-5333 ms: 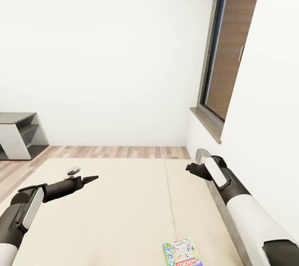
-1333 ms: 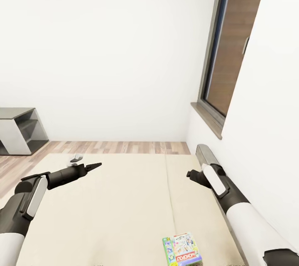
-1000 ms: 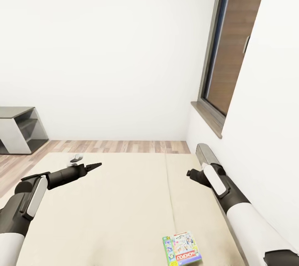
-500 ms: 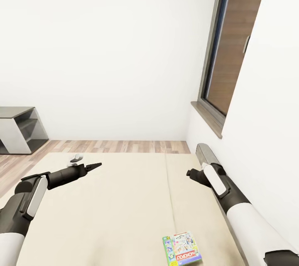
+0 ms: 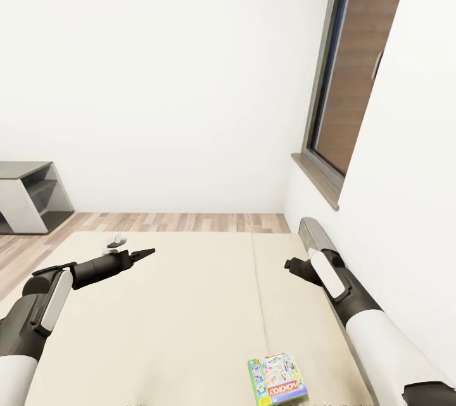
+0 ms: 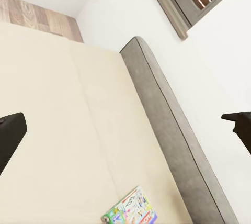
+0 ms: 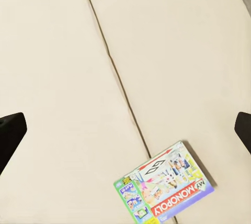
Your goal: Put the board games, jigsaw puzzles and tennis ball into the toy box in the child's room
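One of the board games (image 5: 277,379), a white-and-green "Monopoly" box, lies flat on the beige sheet of the bed (image 5: 190,304), close to me and across the sheet's seam. It also shows in the left wrist view (image 6: 130,212) and the right wrist view (image 7: 163,187). My left gripper (image 5: 136,254) hovers open over the bed's left part, far from the box, its fingertips wide apart (image 6: 125,130). My right gripper (image 5: 291,265) hangs open above the bed's right side, beyond the box, with nothing between its fingers (image 7: 125,132). The toy box and the table are out of view.
A dark grey headboard (image 5: 313,232) runs along the bed's right side against the white wall. Above it are a window (image 5: 354,76) and its sill. A low grey shelf unit (image 5: 28,197) stands at far left on the wood-plank floor (image 5: 183,222).
Since the earliest frame the whole picture has shifted a little, so the camera moved. Over the last second nothing has visibly changed.
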{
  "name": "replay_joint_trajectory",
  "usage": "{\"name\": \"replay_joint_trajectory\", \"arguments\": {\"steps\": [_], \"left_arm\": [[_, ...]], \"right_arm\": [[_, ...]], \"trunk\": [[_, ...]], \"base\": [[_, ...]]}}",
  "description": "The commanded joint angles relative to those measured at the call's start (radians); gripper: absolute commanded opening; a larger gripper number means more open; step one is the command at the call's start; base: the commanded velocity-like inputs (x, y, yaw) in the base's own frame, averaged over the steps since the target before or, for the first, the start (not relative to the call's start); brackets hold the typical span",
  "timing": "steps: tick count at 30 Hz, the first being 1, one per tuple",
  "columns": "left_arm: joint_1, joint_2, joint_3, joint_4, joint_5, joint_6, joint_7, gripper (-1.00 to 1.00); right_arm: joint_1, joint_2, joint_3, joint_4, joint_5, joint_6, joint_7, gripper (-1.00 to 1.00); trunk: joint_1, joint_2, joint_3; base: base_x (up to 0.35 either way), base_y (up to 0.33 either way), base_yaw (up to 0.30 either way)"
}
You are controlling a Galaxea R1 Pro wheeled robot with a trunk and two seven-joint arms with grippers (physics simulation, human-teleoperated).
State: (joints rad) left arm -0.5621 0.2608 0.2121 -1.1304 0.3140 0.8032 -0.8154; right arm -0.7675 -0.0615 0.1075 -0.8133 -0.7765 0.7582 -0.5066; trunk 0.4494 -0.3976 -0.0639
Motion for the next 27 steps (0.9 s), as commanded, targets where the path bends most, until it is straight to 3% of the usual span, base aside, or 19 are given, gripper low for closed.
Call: {"name": "replay_joint_trajectory", "arguments": {"steps": [1,27], "left_arm": [[-0.001,0.000,0.001,0.000,0.002,0.005,-0.002,1.00],[-0.002,0.000,0.000,-0.003,-0.002,0.004,-0.002,1.00]], "right_arm": [[-0.001,-0.001,0.005,-0.001,-0.010,0.001,-0.010,1.00],[0.001,-0.001,0.007,-0.001,-0.003,0.000,-0.011,1.00]], "trunk": [[0.001,-0.002,-0.004],[0.001,-0.002,-0.046]], "base": [[0.000,0.000,0.000],[0.000,0.000,0.000]]}}
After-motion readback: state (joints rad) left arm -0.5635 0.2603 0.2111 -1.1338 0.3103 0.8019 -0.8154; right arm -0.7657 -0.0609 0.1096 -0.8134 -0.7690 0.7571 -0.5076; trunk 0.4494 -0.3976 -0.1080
